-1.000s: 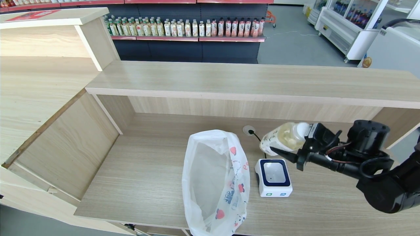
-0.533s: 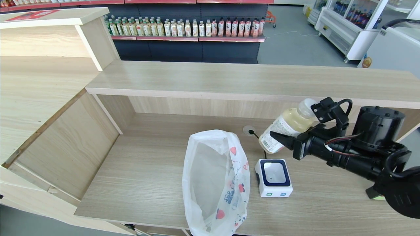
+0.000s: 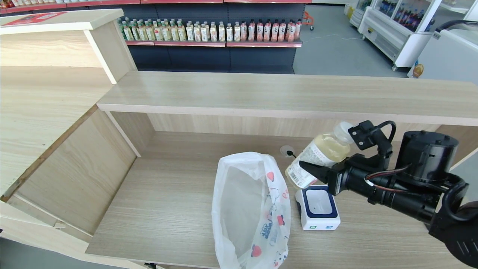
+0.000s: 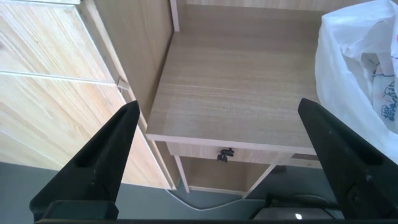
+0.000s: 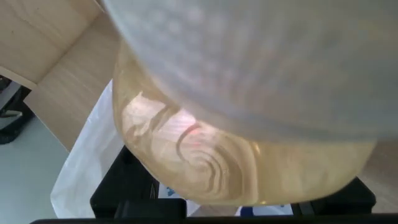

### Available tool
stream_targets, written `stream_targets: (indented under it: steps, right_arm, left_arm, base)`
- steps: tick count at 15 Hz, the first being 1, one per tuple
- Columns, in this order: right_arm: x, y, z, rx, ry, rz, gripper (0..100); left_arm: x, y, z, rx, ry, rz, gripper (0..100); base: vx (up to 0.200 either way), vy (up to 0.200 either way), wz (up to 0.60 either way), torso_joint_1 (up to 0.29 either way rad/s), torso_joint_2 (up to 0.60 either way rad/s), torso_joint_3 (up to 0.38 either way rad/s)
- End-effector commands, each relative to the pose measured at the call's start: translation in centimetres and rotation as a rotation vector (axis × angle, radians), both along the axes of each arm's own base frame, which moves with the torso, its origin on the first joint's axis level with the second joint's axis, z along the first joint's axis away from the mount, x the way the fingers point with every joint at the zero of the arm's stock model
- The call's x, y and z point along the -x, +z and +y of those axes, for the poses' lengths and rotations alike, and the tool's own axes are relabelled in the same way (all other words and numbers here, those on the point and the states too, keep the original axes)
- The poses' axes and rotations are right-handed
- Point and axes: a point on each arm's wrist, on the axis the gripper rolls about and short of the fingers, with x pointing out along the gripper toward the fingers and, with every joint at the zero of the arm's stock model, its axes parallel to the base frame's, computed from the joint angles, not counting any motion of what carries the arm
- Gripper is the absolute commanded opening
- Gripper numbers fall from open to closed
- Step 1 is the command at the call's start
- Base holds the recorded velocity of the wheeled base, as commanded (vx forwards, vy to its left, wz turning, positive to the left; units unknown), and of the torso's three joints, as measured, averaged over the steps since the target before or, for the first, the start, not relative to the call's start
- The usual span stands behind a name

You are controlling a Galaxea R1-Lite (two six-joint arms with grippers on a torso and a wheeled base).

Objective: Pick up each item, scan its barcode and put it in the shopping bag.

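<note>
Shopping bag lower centre of frame, mouth open. Scanner just right of bag, window up. Left gripper spread wide, holding nothing, near counter front edge. Bottle right of centre, tilted above scanner, pinched by right gripper. Likely best: carry bottle left over bag's mouth, let it go.

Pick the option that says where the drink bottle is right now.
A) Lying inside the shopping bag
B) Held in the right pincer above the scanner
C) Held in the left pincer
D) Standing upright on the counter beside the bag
B: the right pincer grips the bottle, which is tilted with its base above the scanner, next to the open shopping bag.
</note>
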Motion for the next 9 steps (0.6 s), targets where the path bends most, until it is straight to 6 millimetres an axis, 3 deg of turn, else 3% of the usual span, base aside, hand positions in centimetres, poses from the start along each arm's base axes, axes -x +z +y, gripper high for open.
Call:
stream_targets:
  steps: [1, 5, 9]
  right_arm:
    - [0.0, -0.8, 1.4, 0.008, 0.048, 0.023, 0]
    - [0.1, -3.7, 4.4, 0.047, 0.124, 0.11, 0]
    - [-1.0, -6.4, 5.9, 0.066, 0.13, 0.088, 0]
  left_arm:
    - [0.0, 0.0, 0.0, 0.0, 0.0, -0.001, 100]
    - [0.0, 0.0, 0.0, 0.0, 0.0, -0.001, 100]
    - [0.0, 0.0, 0.0, 0.0, 0.0, -0.001, 100]
  base:
    - [0.0, 0.0, 0.0, 0.0, 0.0, 0.0]
    - [0.0, 0.0, 0.0, 0.0, 0.0, 0.0]
    - [0.0, 0.0, 0.0, 0.0, 0.0, 0.0]
